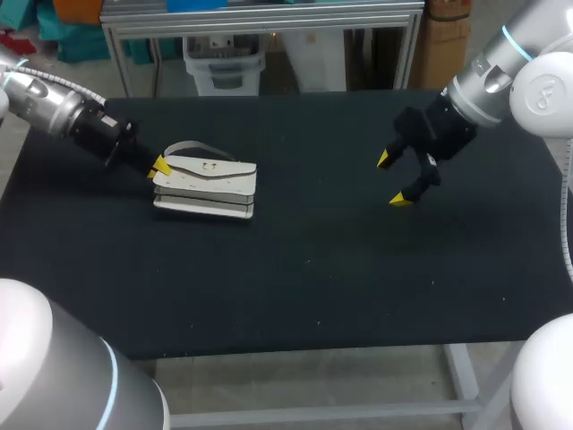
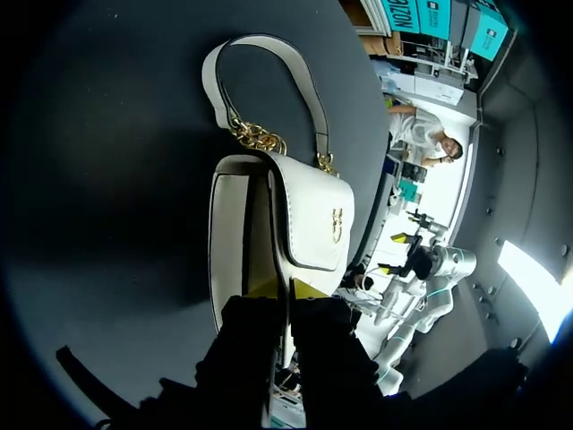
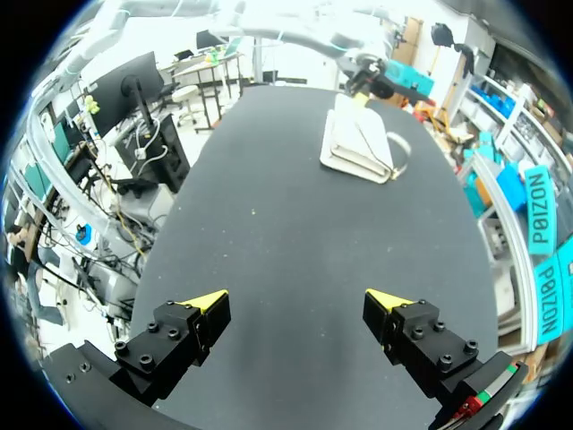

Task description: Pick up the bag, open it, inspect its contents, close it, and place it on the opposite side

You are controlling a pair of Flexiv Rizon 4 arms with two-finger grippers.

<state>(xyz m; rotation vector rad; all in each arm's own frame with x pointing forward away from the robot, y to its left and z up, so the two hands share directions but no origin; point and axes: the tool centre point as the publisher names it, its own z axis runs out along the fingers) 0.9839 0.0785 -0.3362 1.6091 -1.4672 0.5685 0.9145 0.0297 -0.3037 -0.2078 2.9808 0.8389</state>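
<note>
Left gripper (image 2: 286,288): jaws narrow, pinching the edge of the bag (image 2: 286,219) at its left end. Right gripper (image 1: 400,179): jaws wide, holding nothing, hanging over the table (image 1: 313,269) well apart from the bag.

I am reading this as the dragging step, with the grasp made and the bag being drawn along the table. Next I am needing a release and then the right arm at the flap.

The bag is lying flat, left of centre, with its long axis across the table. Its clasp is facing up and its strap (image 1: 183,145) is toward the far edge.
</note>
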